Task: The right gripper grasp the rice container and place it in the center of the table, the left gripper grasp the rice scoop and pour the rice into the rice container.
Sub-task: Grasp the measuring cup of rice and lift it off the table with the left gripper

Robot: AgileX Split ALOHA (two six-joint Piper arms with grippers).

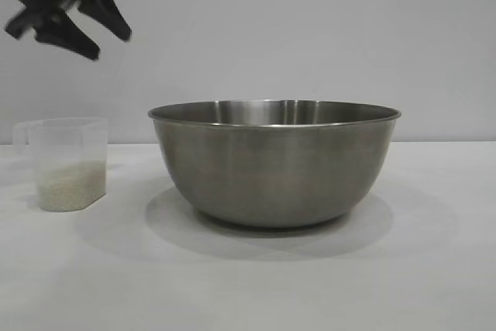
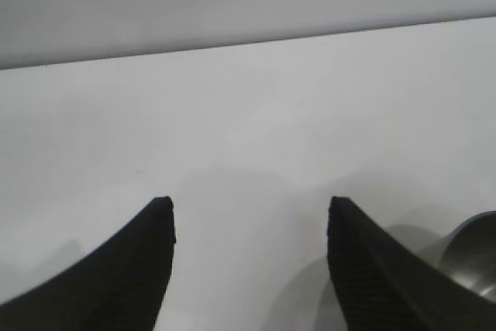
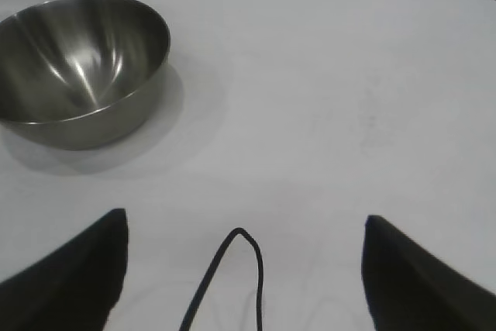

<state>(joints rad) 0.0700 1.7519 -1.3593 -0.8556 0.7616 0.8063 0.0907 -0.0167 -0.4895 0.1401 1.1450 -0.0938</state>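
Observation:
The rice container (image 1: 275, 164), a wide steel bowl, stands on the white table (image 1: 248, 284) at mid-view, with nothing visible inside it in the right wrist view (image 3: 77, 67). To its left stands the rice scoop (image 1: 68, 145), a translucent cup, upright, with rice (image 1: 71, 186) in its lower part. High above the scoop hangs my left gripper (image 1: 110, 46), open and holding nothing; between its fingertips (image 2: 250, 205) I see only bare table, and the bowl's edge (image 2: 474, 249) shows beside one finger. My right gripper (image 3: 244, 218) is open wide and well away from the bowl.
A thin black cable (image 3: 240, 269) loops between the right gripper's fingers. A plain grey wall (image 1: 310, 29) runs behind the table. Bare table surface lies to the right of the bowl (image 1: 442, 215) and in front of it.

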